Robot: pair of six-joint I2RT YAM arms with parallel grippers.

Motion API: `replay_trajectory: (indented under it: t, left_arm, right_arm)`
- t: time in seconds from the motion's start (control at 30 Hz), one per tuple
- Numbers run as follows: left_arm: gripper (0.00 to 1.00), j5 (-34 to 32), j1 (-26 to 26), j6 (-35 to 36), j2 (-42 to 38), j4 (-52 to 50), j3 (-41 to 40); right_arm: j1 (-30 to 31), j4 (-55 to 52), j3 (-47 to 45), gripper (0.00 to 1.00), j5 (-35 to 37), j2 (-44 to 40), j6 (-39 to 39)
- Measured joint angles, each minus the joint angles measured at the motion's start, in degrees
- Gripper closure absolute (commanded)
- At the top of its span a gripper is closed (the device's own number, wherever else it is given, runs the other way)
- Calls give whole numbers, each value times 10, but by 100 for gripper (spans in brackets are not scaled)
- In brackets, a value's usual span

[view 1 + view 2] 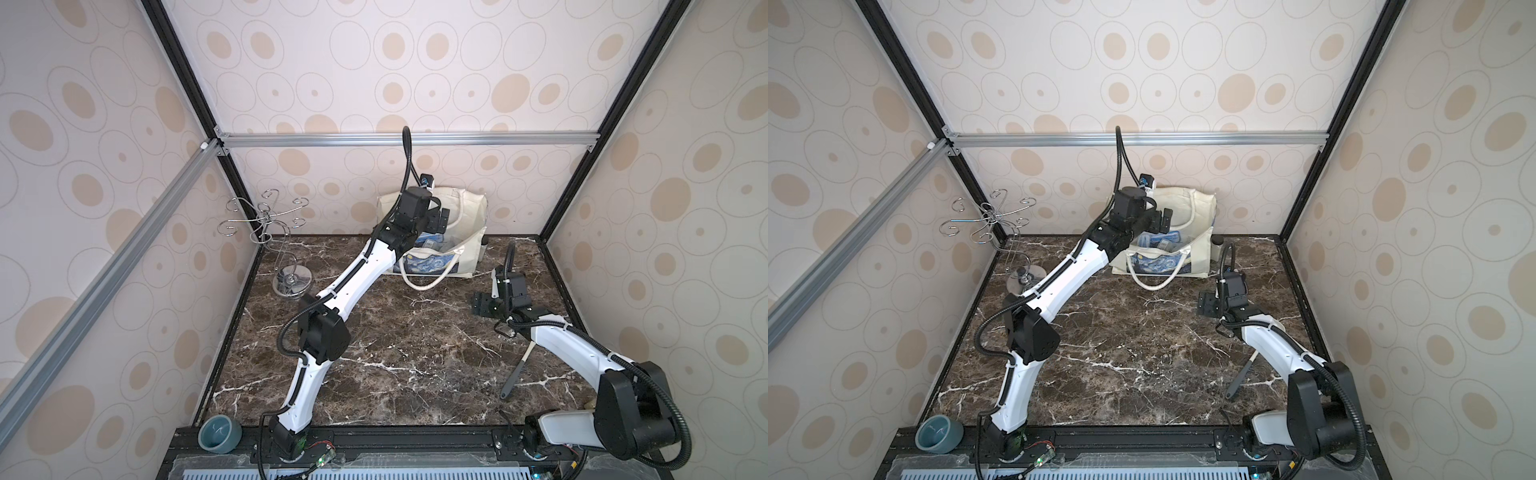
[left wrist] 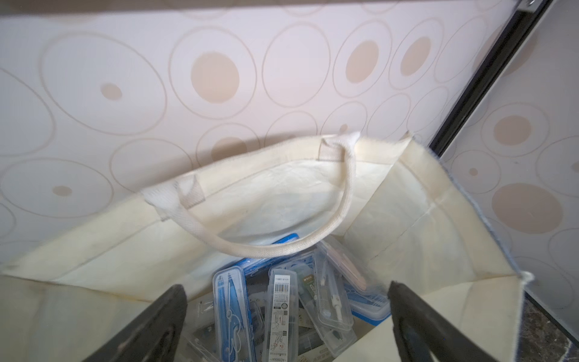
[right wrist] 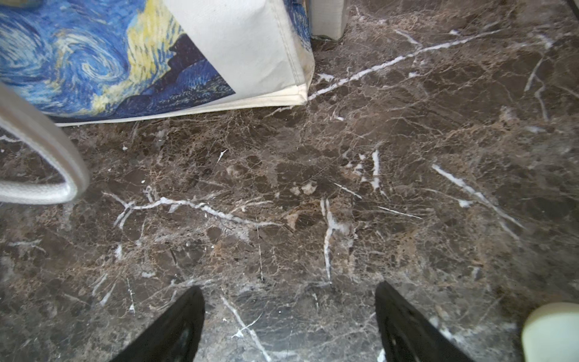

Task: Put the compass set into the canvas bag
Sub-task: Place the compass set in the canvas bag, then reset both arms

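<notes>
Clearly the drop-off is the step in hand. The left gripper (image 2: 285, 286) hangs over the mouth of the canvas bag (image 2: 407, 219), its jaws spread wide with nothing between them. Directly beneath them a compass set (image 2: 280, 313) in a clear case with a barcode label lies inside the bag, on top of several other clear and blue cases; which of them belongs to this task cannot be told. In both top views the bag (image 1: 469, 216) stands open against the back wall, its printed front facing the arms. The right gripper (image 3: 288, 290) is also open and empty, low over the bare marble table (image 3: 313, 188), near the bag's front corner but not touching it.

Judging from this, the set looks delivered, so the careful part is getting the left arm out. A straight lift would suit best, with the jaws kept apart so no case gets pinched. One rope handle (image 2: 341, 200) droops across the opening just beyond the fingertips; any forward or sideways drift could hook it and tip or drag the soft bag. The near rim sags close to the fingers (image 2: 163, 319) too, so the arm should clear it before swinging back. The right arm is best kept away from the front handle (image 3: 65, 163) sticking out above the table.
</notes>
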Motion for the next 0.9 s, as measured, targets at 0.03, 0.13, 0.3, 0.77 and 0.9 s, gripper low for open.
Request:
replay_trajectory:
  t: [0.03, 0.13, 0.3, 0.77, 0.9]
  left_arm:
    - [0, -4, -1, 6, -16, 5, -10]
    - [0, -17, -5, 19, -62, 19, -52]
    - [0, -52, -7, 25, -158, 49, -187]
    - [0, -196, 3, -35, -616, 193, -778]
    - [0, -256, 14, -54, -668, 211, -897]
  right_arm:
    - [-1, -1, 0, 12, 6, 0, -2]
    - [-5, -2, 0, 11, 20, -2, -14]
    - [-10, -5, 0, 0, 49, -25, -35]
    - [-52, 71, -70, 0, 103, -51, -69]
    - [-73, 136, -93, 0, 102, -17, -80]
